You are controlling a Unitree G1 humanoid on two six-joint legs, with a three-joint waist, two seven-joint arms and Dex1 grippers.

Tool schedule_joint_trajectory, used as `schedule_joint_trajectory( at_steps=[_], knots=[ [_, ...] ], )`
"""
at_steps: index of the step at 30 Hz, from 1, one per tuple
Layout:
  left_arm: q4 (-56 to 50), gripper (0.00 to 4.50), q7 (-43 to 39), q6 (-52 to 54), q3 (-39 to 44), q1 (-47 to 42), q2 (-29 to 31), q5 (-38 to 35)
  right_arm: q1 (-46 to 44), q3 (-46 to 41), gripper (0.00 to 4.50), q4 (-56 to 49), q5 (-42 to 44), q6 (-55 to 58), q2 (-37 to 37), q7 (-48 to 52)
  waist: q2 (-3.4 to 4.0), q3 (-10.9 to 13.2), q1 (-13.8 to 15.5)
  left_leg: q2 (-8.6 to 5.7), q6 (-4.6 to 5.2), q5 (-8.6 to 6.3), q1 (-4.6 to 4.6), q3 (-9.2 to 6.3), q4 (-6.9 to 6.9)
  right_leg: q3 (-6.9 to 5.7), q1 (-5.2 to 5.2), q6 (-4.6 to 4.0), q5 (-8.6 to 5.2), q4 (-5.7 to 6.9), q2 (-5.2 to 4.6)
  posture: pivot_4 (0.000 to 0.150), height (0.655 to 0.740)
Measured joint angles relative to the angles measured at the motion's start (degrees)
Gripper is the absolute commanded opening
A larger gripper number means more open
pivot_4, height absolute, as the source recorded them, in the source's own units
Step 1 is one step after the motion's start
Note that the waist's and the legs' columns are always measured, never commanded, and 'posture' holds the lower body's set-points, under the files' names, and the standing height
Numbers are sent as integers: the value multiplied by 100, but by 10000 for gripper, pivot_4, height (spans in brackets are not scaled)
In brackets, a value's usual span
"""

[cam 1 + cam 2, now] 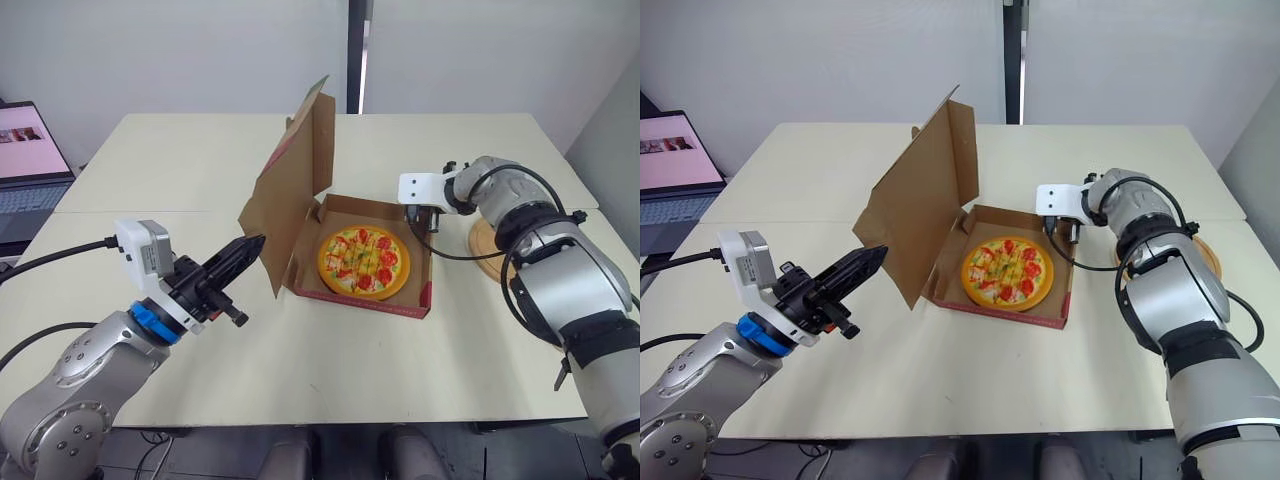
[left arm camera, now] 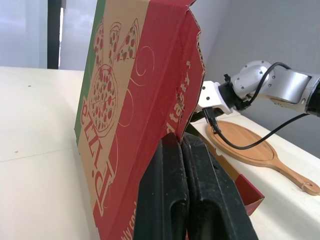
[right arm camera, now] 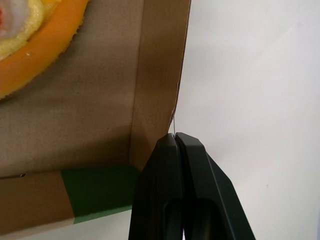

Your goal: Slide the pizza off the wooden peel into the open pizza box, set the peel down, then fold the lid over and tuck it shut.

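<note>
Pizza (image 1: pixel 364 262) is in the box (image 1: pixel 425 275), lying flat, with a ring of bare cardboard between it and the walls. The lid (image 1: pixel 295 190) stands nearly upright off the box's left wall, printed face turned outward. Its free edges are high in the air, well above the pizza. Open table (image 1: pixel 330 360) runs from the box's front wall to the near edge, and more lies behind the lid. The peel (image 2: pixel 245 145) lies flat on the table just right of the box, partly behind the right arm, handle toward the table's right edge. The left claw (image 2: pixel 181 142) is pressed together, holding nothing, its tip right at the lid's front edge high up. Whether it touches, I can't tell. The right claw (image 3: pixel 176 142) is also pressed together, shut on the thin edge of the box's wall at the back right corner. A laptop (image 1: pixel 25 165) sits off to the far left.
</note>
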Motion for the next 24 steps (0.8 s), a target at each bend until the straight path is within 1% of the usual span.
schedule_joint_trajectory(
  at_steps=[6, 10, 24],
  knots=[
    [112, 0, -158, 5, 118, 54, 167, 1, 7, 50, 561, -3, -122, -21, -112, -40, 0, 0, 0, 0, 0, 0, 0, -1, 0, 0, 0, 0, 0, 0, 0, 1500, 7281],
    [137, 0, -257, 5, 118, 50, 169, 24, 58, 70, 561, 4, -246, 12, -124, -201, 0, 0, -1, 0, 0, 0, 0, 0, 0, 0, -1, 0, 0, 0, 0, 1500, 7281],
    [238, 0, -373, 5, 117, -1, 177, 84, 56, -62, 561, -71, -240, -20, -203, 315, 0, 0, -1, 0, 0, 0, 1, -3, 0, -2, 2, 0, 0, 0, 0, 1500, 7281]
  ],
)
